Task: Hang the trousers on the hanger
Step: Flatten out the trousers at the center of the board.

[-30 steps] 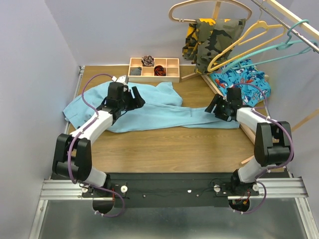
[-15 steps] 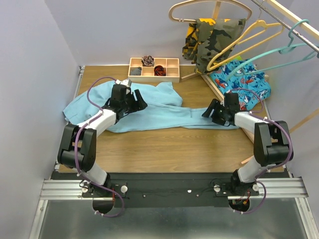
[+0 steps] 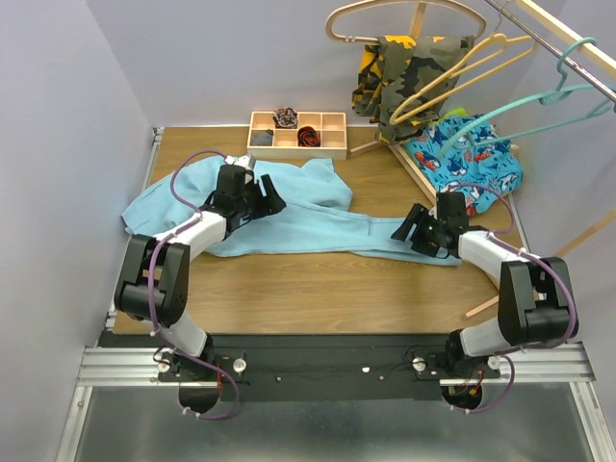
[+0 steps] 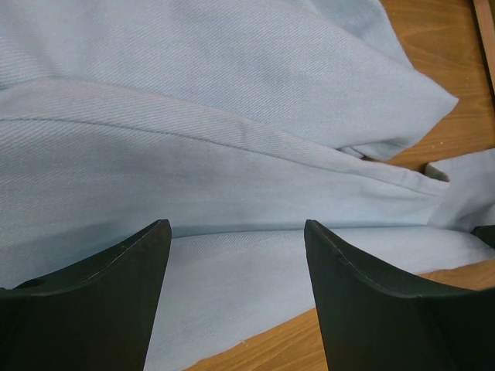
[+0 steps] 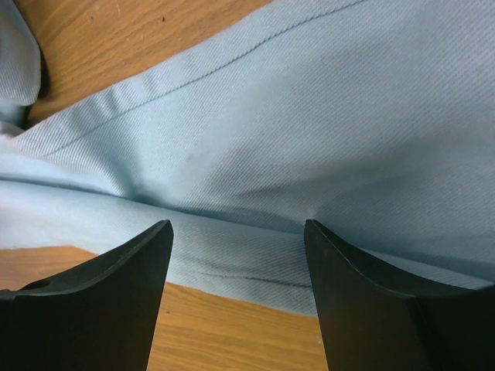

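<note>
Across the desk (image 3: 318, 289) the trousers (image 3: 308, 226) stretch left to right, legs pointing right; the left hand (image 3: 262, 197) and right hand (image 3: 409, 229) are both spread apart over them.

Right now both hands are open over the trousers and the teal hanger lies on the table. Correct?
Not quite: the left hand and right hand are open over the trousers, but the teal hanger hangs from the rail, as the top view shows.

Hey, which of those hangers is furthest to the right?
The teal hanger; the yellow hanger and the pale wooden hanger both hang to its left.
</note>
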Action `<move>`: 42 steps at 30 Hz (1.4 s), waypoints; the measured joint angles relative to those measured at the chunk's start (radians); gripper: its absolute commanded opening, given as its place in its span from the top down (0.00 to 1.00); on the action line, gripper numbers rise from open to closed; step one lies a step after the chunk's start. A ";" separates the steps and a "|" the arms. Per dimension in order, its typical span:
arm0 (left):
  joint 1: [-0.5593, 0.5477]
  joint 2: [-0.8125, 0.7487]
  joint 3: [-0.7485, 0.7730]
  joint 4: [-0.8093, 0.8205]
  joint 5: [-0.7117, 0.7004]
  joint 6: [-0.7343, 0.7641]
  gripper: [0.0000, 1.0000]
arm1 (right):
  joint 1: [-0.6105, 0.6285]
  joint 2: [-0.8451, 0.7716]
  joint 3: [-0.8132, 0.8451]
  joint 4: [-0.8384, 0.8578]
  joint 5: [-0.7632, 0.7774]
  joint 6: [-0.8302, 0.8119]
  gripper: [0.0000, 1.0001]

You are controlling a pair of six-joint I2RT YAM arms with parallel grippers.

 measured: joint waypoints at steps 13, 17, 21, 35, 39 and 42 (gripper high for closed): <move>0.000 0.129 -0.024 0.046 0.023 -0.010 0.21 | 0.000 -0.079 -0.048 -0.064 -0.042 0.011 0.23; 0.000 0.132 -0.024 0.059 0.023 -0.011 0.21 | 0.000 -0.117 -0.066 -0.084 -0.064 0.018 0.23; 0.001 0.144 -0.023 0.060 0.023 -0.012 0.21 | 0.001 -0.141 -0.080 -0.109 -0.083 0.029 0.22; 0.014 0.154 -0.019 0.070 0.034 -0.018 0.21 | 0.007 -0.267 -0.155 -0.263 -0.101 0.037 0.23; 0.023 0.158 -0.018 0.076 0.042 -0.018 0.21 | 0.007 -0.304 -0.157 -0.307 -0.100 0.036 0.23; 0.026 0.161 -0.011 0.075 0.043 -0.010 0.21 | 0.007 -0.310 -0.157 -0.335 -0.096 0.036 0.23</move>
